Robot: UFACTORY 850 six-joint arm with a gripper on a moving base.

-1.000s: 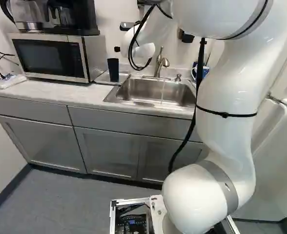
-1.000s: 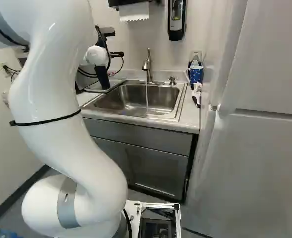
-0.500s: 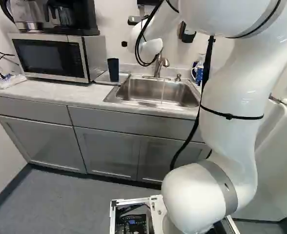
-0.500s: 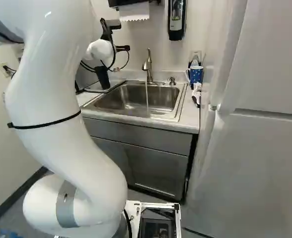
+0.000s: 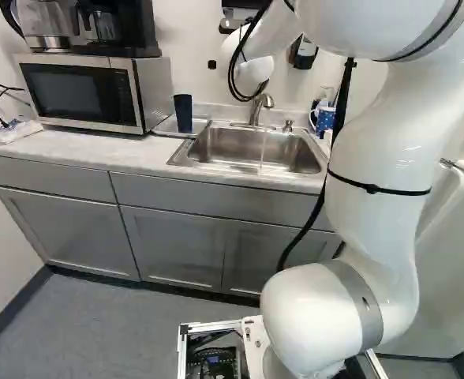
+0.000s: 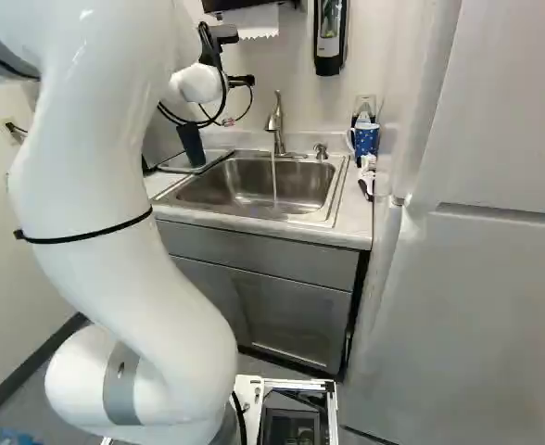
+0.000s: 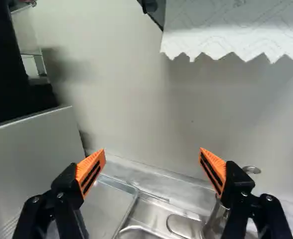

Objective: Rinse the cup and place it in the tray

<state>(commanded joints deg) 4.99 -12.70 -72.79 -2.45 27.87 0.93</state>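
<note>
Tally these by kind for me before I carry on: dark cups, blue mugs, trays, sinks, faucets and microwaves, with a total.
Dark cup: 1
Blue mug: 1
Tray: 1
Sink: 1
Faucet: 1
Microwave: 1
Total: 6

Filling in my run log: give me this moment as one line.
gripper: open, nothing held | dark cup: standing in tray | faucet: water running into sink
</note>
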